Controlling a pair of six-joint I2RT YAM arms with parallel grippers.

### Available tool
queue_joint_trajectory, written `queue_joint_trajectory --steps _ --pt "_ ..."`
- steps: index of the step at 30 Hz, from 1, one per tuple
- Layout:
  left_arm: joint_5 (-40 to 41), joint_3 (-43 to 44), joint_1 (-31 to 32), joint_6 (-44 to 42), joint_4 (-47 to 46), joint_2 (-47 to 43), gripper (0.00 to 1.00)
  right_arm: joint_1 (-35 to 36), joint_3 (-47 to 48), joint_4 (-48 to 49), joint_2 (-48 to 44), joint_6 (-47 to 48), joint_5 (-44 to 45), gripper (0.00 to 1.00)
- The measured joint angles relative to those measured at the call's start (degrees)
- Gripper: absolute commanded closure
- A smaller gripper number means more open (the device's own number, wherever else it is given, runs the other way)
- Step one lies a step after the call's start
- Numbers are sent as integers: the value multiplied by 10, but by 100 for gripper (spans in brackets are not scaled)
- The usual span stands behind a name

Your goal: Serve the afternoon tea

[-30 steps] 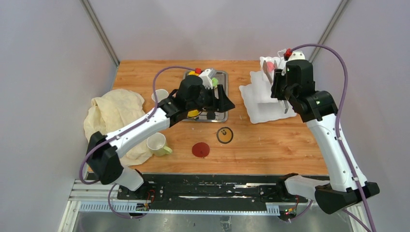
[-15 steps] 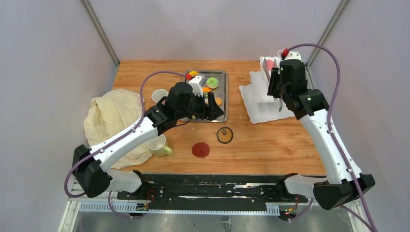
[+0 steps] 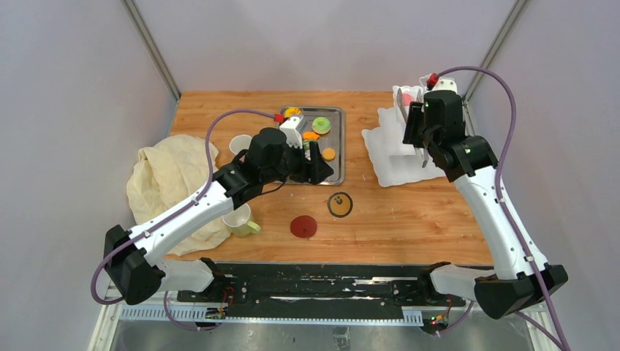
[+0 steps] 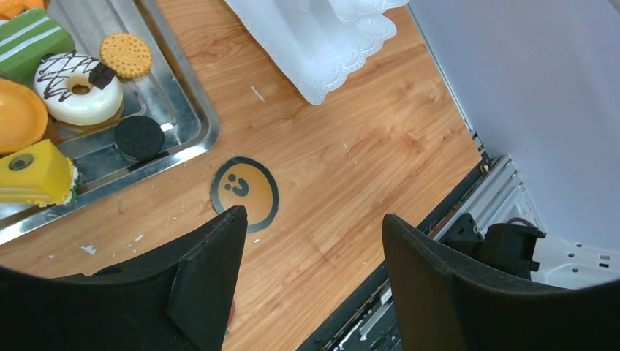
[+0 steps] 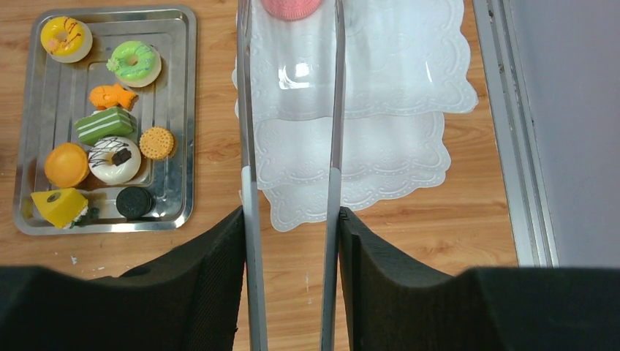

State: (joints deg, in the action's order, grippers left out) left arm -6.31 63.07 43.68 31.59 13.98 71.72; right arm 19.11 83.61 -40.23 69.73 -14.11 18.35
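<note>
Lengthwise in right hand, tongs, tips toward pink disc; left hand spread.

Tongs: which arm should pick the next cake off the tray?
Probably right: the right end effector holds the tongs over the stand. The left end effector, nearer the tray, is open and empty.

Wooden table: cloth, far mug, near mug left; tray far centre; stand right; red coaster, ringed coaster near.
</note>
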Motion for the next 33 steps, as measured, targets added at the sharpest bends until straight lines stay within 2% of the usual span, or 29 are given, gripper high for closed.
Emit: queue_joint_trajectory --steps 5,9,12,14,18,21,27,30,33 --pt "3 -1 0 0 0 0 28 0 0 -1 -10 0 -1 54" --pt "6 -1 0 0 2 0 28 0 -3 -3 -29 -1 -8 58" --pt "10 -1 0 -2 8 0 28 0 -5 -12 -49 -1 -26 65" --pt "16 -1 0 -5 16 0 28 0 -8 -19 -64 0 -49 74" --pt "35 1 0 -15 32 -2 28 0 -28 -24 -98 7 -126 89" --pt "42 2 -7 -19 45 -8 28 0 -42 -31 -123 15 -190 96" --pt "56 2 -64 -28 71 -33 28 1 -47 -32 -143 22 -290 96" --pt "75 1 -92 -33 92 -55 28 21 -62 -22 -137 19 -304 94" --pt "96 1 -112 -42 108 -81 28 75 -83 -16 -115 17 -292 93"
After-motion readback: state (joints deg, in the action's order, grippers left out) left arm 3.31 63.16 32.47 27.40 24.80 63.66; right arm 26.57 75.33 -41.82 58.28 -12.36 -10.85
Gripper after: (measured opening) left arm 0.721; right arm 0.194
